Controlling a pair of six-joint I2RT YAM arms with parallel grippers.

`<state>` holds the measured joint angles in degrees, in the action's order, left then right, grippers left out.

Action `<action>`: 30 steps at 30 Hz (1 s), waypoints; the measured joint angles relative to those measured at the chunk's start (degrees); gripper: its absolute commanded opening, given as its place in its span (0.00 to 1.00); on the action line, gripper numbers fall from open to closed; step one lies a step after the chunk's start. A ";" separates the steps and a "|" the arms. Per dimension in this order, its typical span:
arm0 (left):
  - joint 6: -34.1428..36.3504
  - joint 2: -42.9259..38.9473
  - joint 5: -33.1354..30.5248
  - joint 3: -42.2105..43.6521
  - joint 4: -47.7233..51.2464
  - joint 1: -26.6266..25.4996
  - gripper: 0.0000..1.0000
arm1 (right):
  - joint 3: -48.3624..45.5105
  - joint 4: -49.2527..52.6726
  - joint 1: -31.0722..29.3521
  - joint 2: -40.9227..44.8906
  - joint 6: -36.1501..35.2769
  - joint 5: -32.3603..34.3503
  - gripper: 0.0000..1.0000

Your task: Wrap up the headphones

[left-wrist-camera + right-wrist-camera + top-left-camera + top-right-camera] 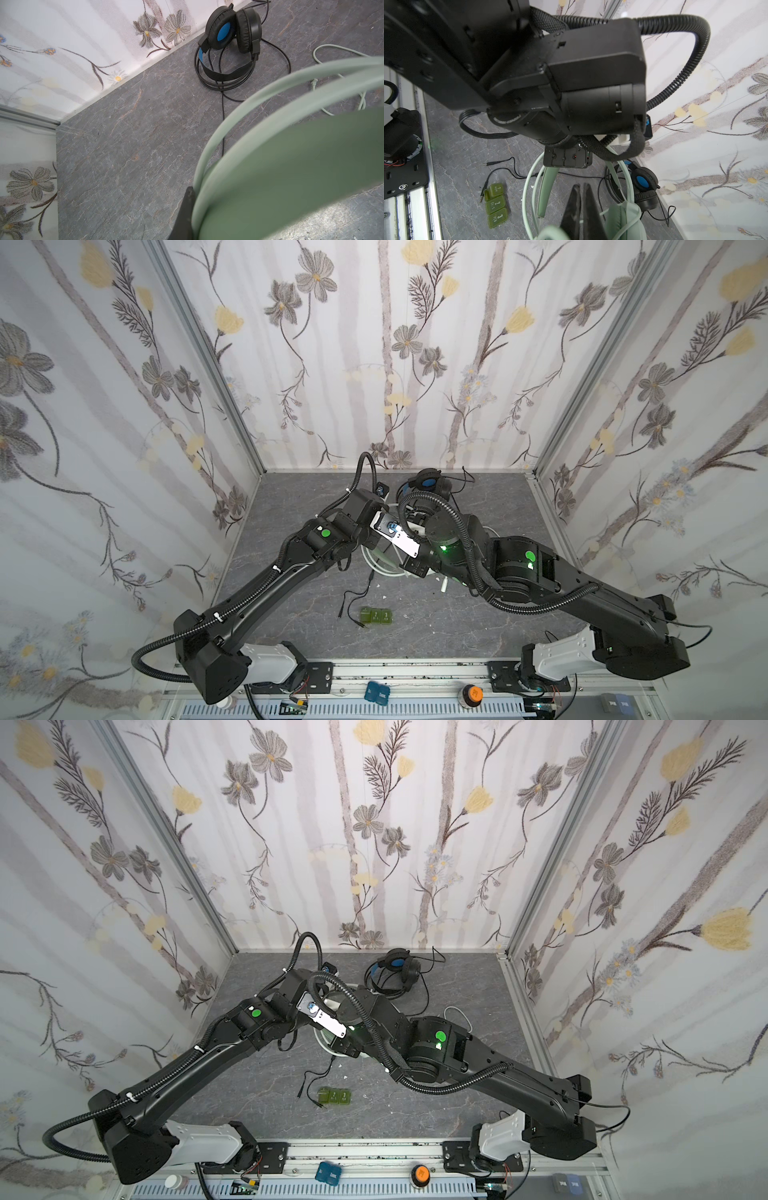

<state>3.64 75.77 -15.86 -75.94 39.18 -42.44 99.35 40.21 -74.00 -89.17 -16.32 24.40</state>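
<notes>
Left gripper (pixel 188 209) is clamped on the headband of the mint set (pixel 623 218), over the middle of the bench (pixel 124 145). Can't tell if it's actually lifted clear. The band arcs from that gripper across to the earcups, which end up right beside the right gripper (pixel 581 207). That one has its fingers pressed together. A bit of pale wire runs in next to them, but I honestly can't say if it's pinched.

The loose cable (pixel 459 1011) lies slack toward the right edge, so it's on the right arm's side and that arm is clearly nearer. My guess is left holds steady while right fetches the slack and winds it round the band.

Black set (pixel 228 31) sits by the back edge, cord partly looped, tail trailing frontward.
</notes>
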 measured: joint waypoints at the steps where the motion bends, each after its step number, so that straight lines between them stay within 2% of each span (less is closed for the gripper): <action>1: -0.04 -0.09 0.00 0.17 -0.02 0.00 0.00 | 0.00 0.00 -0.42 0.02 0.44 0.09 0.00; 7: -0.24 -1.36 -0.37 1.81 -1.05 0.00 0.00 | 0.00 -0.17 -2.60 1.22 2.95 2.60 0.00; 18: 1.29 -5.31 0.57 4.33 -3.34 0.00 0.00 | -0.81 -0.98 -2.25 0.33 5.25 9.62 0.00; 30: 5.35 -6.38 0.09 4.04 -2.10 0.00 0.00 | -0.79 3.58 4.76 2.89 -1.62 13.11 0.04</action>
<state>8.99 69.38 -15.77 -71.90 37.08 -42.44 98.56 43.79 -69.23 -86.28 -17.93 37.52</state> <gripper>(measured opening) 0.067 0.055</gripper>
